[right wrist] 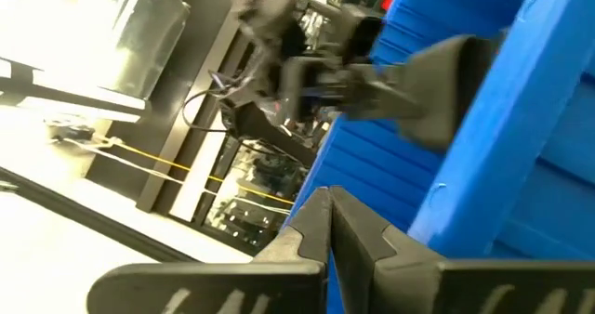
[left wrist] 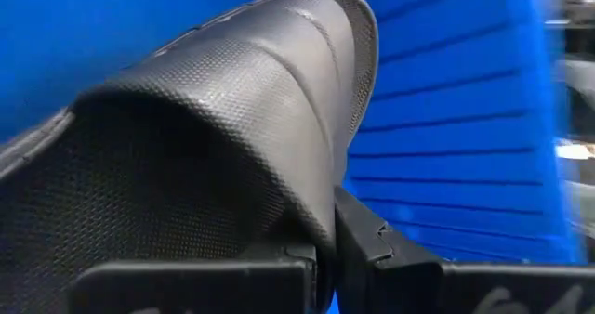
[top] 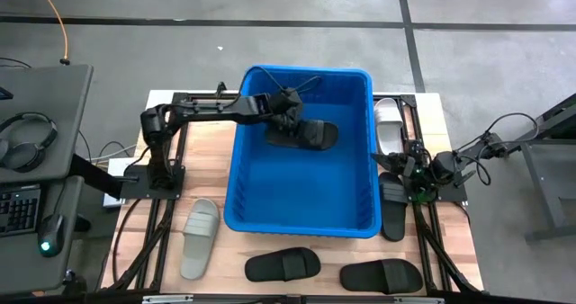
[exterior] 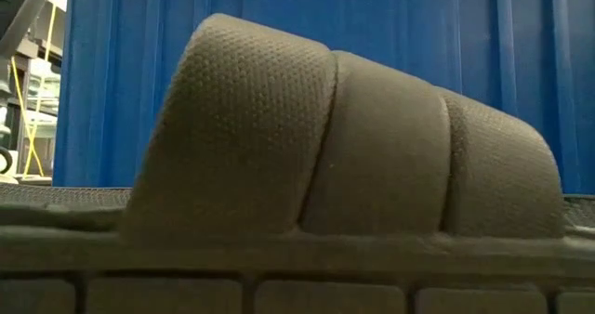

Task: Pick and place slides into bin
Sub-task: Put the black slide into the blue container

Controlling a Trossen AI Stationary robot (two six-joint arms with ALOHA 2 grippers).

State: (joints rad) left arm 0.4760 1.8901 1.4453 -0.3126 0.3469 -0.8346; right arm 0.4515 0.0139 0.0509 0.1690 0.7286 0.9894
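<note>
Lying along the bottom edge of the high view, two black slides (top: 283, 265) (top: 382, 274) sit side by side on the wooden surface (top: 450, 241), just below the bin (top: 301, 219). Lower left, a grey slide (top: 199, 236) lies beside the bin's left wall. In the low view one black slide (exterior: 344, 156) fills the frame, blue bin wall (exterior: 112, 72) behind it. Right of centre, another black slide (top: 393, 210) lies against the bin's right wall. Right gripper (top: 412, 171) rests just above it beside the bin, fingers (right wrist: 307, 226) closed together, holding nothing. White slide (top: 389, 124) lies beyond that, upper right of the bin. Upper centre, left arm reaches over the bin's left rim; left gripper (top: 290, 115) hangs inside the bin, fingers (left wrist: 372, 244) clamped on a black slide (top: 310, 135), pinching its strap (left wrist: 242, 119). Desk with headphones (top: 25, 138) at far left.
</note>
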